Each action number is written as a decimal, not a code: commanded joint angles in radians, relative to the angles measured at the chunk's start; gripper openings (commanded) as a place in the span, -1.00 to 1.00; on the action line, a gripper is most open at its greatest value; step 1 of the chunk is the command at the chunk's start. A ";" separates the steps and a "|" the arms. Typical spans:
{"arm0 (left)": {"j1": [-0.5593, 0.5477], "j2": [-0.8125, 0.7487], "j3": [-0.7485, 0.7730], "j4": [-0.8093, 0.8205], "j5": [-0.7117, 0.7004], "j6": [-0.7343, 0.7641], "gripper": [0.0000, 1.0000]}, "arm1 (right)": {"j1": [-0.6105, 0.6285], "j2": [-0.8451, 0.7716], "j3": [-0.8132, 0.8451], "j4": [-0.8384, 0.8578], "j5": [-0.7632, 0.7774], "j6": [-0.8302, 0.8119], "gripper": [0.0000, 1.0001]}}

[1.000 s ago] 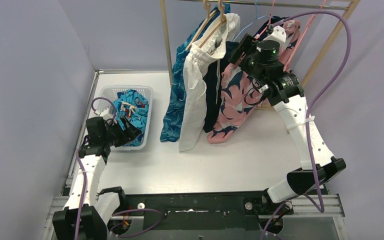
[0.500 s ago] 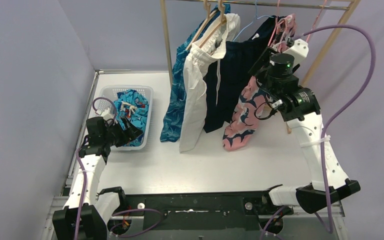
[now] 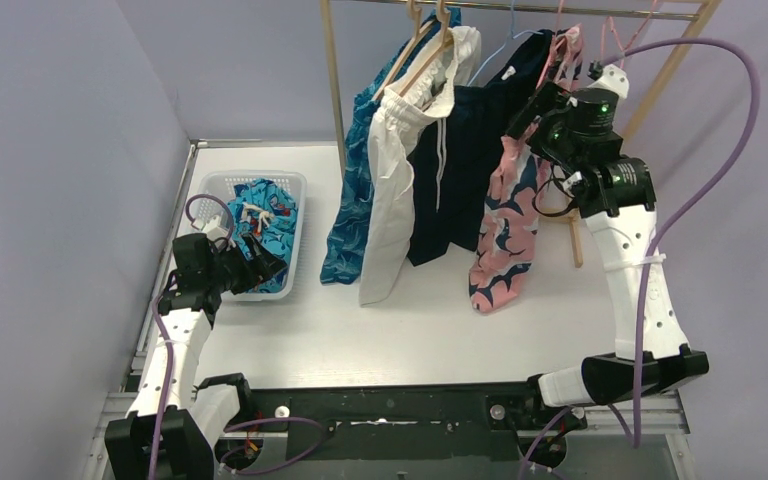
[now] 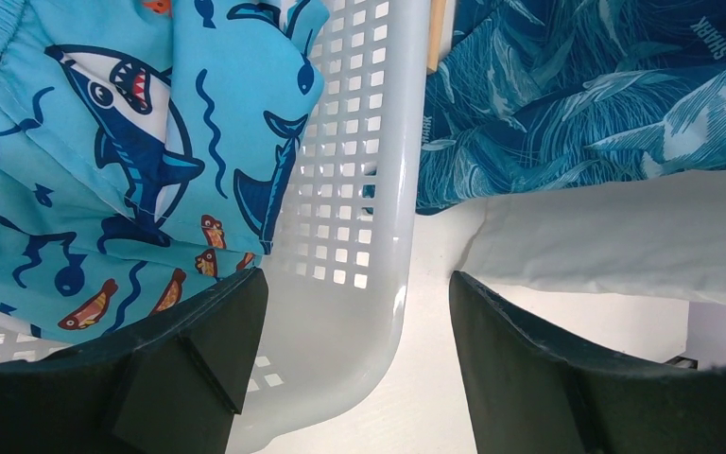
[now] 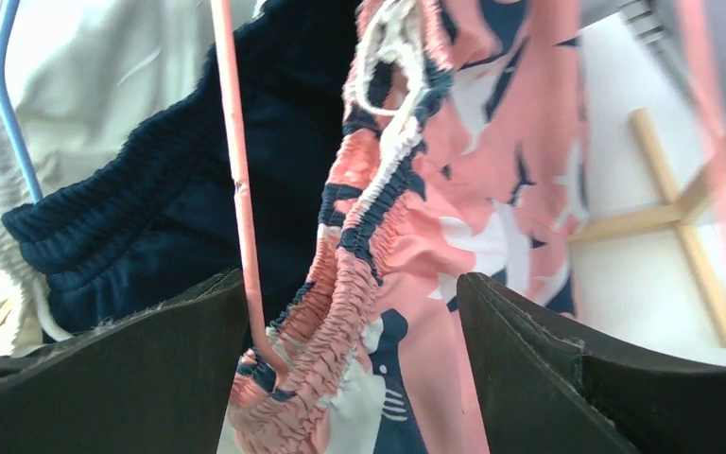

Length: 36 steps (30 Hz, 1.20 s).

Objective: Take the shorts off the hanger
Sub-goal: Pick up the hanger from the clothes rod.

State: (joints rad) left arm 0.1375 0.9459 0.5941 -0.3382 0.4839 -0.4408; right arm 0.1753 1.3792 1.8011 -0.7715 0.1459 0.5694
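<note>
The pink-and-navy floral shorts (image 3: 508, 225) hang long from one end of a pink hanger (image 5: 236, 170) at the right of the rail. My right gripper (image 3: 538, 105) is open at their top. In the right wrist view the gathered waistband (image 5: 378, 274) and the hanger wire lie between its jaws (image 5: 350, 293), not clamped. The plain navy (image 3: 455, 180), white drawstring (image 3: 390, 210) and blue leaf-pattern (image 3: 350, 210) shorts hang to the left. The teal cartoon-print shorts (image 3: 265, 215) lie in the basket. My left gripper (image 3: 265, 262) is open and empty, astride the basket's near corner (image 4: 378, 189).
The white plastic basket (image 3: 210, 185) stands at the left of the table. A wooden rack post (image 3: 332, 70) and a slanted post (image 3: 660, 90) carry the rail. A wooden foot of the rack (image 5: 681, 218) lies on the table behind the floral shorts. Walls close in left and right.
My right arm has swung right. The floral shorts have moved right with it, away from the navy pair, and now hang straighter and lower. The left arm has not moved.
</note>
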 commanded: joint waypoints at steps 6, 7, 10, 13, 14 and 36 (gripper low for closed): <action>0.005 0.011 0.006 0.067 0.029 0.005 0.40 | 0.001 0.058 0.096 0.029 -0.084 -0.015 0.23; 0.005 0.012 0.006 0.067 0.028 0.005 0.40 | 0.001 0.064 0.106 0.026 -0.071 -0.023 0.03; 0.005 0.013 0.006 0.064 0.025 0.007 0.40 | 0.000 0.078 0.140 0.032 -0.070 -0.042 -0.27; 0.005 0.018 0.006 0.062 0.027 0.007 0.40 | 0.001 0.082 0.168 0.039 -0.080 -0.055 -0.48; 0.005 0.019 0.007 0.062 0.026 0.007 0.40 | 0.001 0.084 0.176 0.039 -0.076 -0.060 -0.61; 0.004 0.024 0.007 0.059 0.026 0.007 0.41 | -0.039 0.083 0.149 0.103 -0.057 -0.102 -0.95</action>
State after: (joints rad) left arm 0.1375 0.9703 0.5941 -0.3374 0.4843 -0.4408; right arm 0.1482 1.4895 1.9541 -0.7666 0.0959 0.4854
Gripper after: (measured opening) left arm 0.702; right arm 0.069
